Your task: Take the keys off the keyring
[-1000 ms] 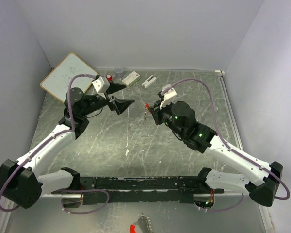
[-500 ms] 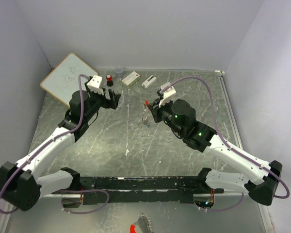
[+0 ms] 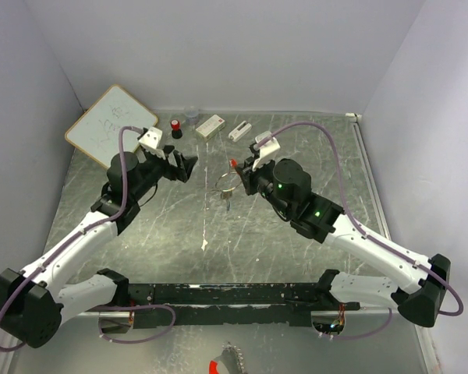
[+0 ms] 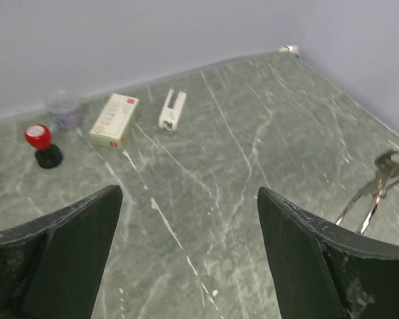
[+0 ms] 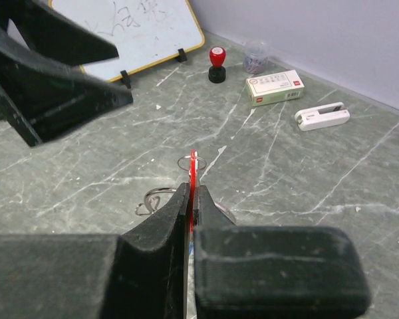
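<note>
My right gripper (image 3: 239, 173) (image 5: 193, 189) is shut on the red key (image 3: 233, 164) (image 5: 193, 166), which shows edge-on between its pads. A small wire loop (image 5: 192, 161) runs through the key's tip. The silvery keyring (image 3: 227, 183) (image 5: 157, 197) hangs below and to the left of the gripper, with a small metal piece (image 3: 226, 199) dangling from it. The blue key is not clearly visible. My left gripper (image 3: 180, 166) (image 4: 189, 193) is open and empty, left of the ring; the keyring (image 4: 378, 193) shows at the right edge of its view.
At the back stand a whiteboard (image 3: 109, 121), a red-capped black stamp (image 3: 175, 127) (image 4: 40, 138), a clear pot (image 3: 191, 115), a white box (image 3: 210, 125) (image 4: 114, 119) and a small white device (image 3: 239, 130) (image 4: 172, 109). Grey walls enclose the marbled table.
The left gripper has swung back to the left and turned, its jaws still open. The right gripper has shifted slightly up and left with the red key, and the ring now hangs open below it.
</note>
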`<state>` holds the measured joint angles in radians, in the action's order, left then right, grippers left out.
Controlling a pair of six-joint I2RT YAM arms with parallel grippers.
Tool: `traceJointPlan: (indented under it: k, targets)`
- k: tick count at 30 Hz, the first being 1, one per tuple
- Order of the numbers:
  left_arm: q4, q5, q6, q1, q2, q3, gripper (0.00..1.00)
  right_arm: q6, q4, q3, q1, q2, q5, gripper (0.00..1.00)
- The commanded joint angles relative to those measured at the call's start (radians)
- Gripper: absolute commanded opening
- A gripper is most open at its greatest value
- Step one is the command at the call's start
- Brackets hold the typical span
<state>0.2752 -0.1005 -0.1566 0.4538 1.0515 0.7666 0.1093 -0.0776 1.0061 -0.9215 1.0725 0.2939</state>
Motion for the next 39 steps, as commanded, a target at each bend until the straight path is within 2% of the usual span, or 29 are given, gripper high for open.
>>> traceJointPlan:
  k: [1,12,17,18,20,21,23,26,28,32,39]
  targets:
    - [0.096,-0.152,-0.029,0.005,-0.007,-0.036,0.94,-0.024,0.060,0.023,-0.008,0.000,0.023,0.00]
    - [0.237,-0.364,-0.037,0.012,0.030,-0.089,0.94,-0.021,0.086,0.020,-0.008,0.012,0.016,0.00]
    - [0.263,-0.406,-0.025,0.048,0.044,-0.094,0.94,-0.020,0.096,0.011,-0.009,0.008,0.022,0.00]
    - [0.265,-0.405,-0.016,0.062,0.046,-0.096,0.99,-0.020,0.097,0.012,-0.008,0.009,0.022,0.00]
    - [0.270,-0.385,0.002,0.090,0.051,-0.100,0.80,-0.022,0.101,0.015,-0.009,0.012,0.018,0.00]
    - [0.271,-0.378,0.012,0.105,0.054,-0.101,0.77,-0.023,0.103,0.017,-0.008,0.014,0.016,0.00]
    - [0.268,-0.358,0.026,0.126,0.063,-0.099,0.78,-0.022,0.105,0.021,-0.011,0.016,0.009,0.00]
    - [0.272,-0.339,0.034,0.144,0.078,-0.096,0.88,-0.020,0.109,0.022,-0.010,0.017,0.000,0.00]
    - [0.300,-0.338,0.032,0.149,0.081,-0.100,0.90,-0.017,0.111,0.021,-0.010,0.016,-0.005,0.00]
    - [0.334,-0.342,0.023,0.169,0.113,-0.095,0.81,-0.011,0.113,0.019,-0.011,0.018,-0.011,0.00]
    - [0.354,-0.286,0.045,0.207,0.168,-0.068,0.74,-0.008,0.113,0.022,-0.015,0.021,-0.022,0.00]
